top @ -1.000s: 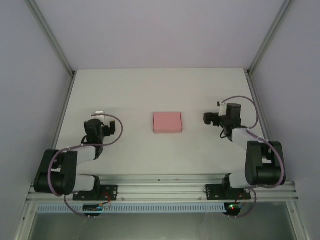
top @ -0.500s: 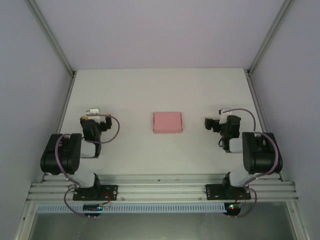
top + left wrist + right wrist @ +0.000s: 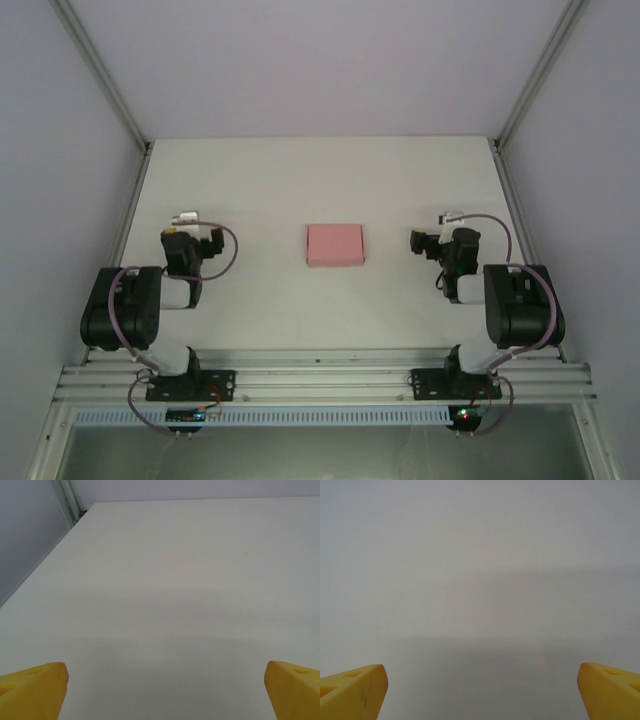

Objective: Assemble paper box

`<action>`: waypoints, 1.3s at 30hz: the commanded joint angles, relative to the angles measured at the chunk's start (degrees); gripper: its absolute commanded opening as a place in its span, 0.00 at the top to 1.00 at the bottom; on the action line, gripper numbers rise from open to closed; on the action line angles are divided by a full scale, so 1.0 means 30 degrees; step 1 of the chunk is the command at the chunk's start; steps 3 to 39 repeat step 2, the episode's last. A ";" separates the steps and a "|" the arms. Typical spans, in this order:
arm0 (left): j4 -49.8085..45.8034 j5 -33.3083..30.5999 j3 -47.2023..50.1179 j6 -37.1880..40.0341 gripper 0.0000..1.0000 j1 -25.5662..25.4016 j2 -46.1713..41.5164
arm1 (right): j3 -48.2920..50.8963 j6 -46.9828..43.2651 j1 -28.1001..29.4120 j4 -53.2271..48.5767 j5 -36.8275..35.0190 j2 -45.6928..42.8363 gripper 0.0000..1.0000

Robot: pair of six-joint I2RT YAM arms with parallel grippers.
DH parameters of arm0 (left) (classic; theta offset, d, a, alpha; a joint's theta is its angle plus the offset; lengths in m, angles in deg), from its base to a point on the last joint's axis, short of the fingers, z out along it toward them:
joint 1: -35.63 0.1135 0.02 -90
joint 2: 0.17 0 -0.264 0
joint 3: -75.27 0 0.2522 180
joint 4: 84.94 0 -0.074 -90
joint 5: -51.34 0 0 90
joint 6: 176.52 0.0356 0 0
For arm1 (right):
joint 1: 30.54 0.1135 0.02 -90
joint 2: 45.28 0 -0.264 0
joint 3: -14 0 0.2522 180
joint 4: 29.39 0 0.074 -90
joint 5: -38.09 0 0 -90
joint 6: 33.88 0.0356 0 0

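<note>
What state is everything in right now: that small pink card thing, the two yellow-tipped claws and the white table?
pale pink card paper box: a small rectangle lying flat mid-table, touched by nothing.
left gripper, yellow fingers: open wide, empty, above bare table.
right gripper, yellow fingers: open wide, empty, above bare table.
white table: carries the box between the two arms.

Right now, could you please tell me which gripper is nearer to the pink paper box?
Right. The right gripper sits open just off the right side of the paper box. The left gripper, also open, is farther off to its left. Neither touches it.
</note>
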 commanded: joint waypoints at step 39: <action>-0.0030 0.0290 -0.0254 -0.0231 0.00 0.0120 -0.0218 | -0.0255 0.0316 0.0099 0.0324 -0.0311 -0.0065 0.01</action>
